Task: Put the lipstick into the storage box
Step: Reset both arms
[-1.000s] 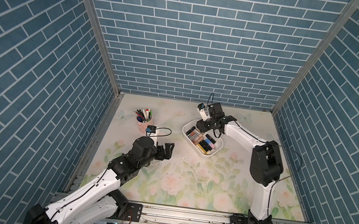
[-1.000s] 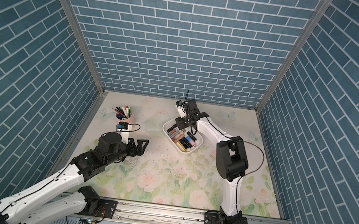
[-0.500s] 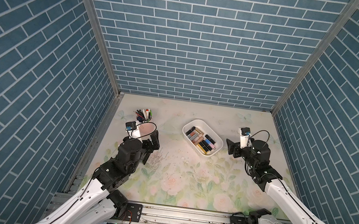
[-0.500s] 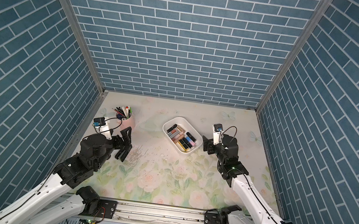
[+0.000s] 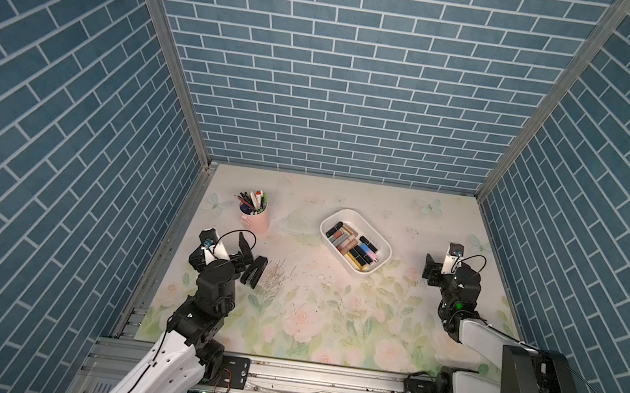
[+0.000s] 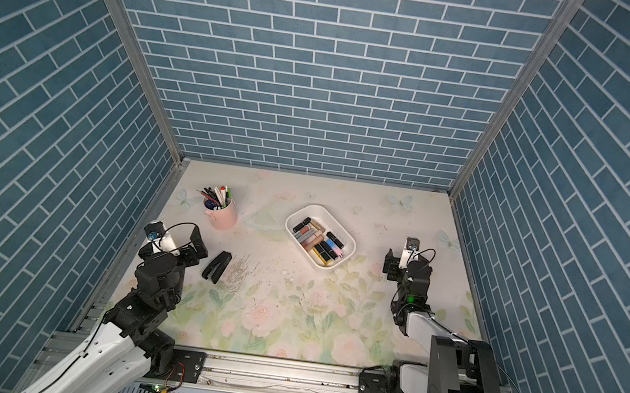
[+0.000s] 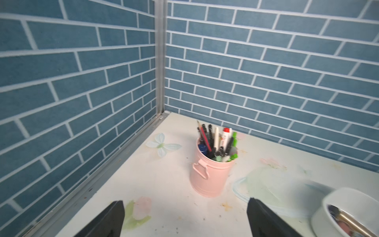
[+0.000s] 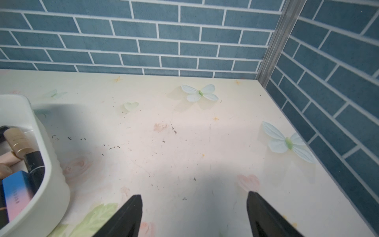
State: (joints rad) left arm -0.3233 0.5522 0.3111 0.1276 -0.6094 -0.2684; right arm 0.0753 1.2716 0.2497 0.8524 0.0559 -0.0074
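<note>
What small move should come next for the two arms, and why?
Probably just retract to rest: the lipsticks lie inside the storage box, and the jaws of the left gripper and right gripper stand open, empty. The black item beside the left one I cannot identify.

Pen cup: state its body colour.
The round metal pen cup is pale pink; left wrist view shows it best.

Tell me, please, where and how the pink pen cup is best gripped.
Grip the pink pen cup across its round body below the rim, fingers level, coming from the left gripper side. It stands upright with pens filling its mouth, so a top grasp looks blocked.
</note>
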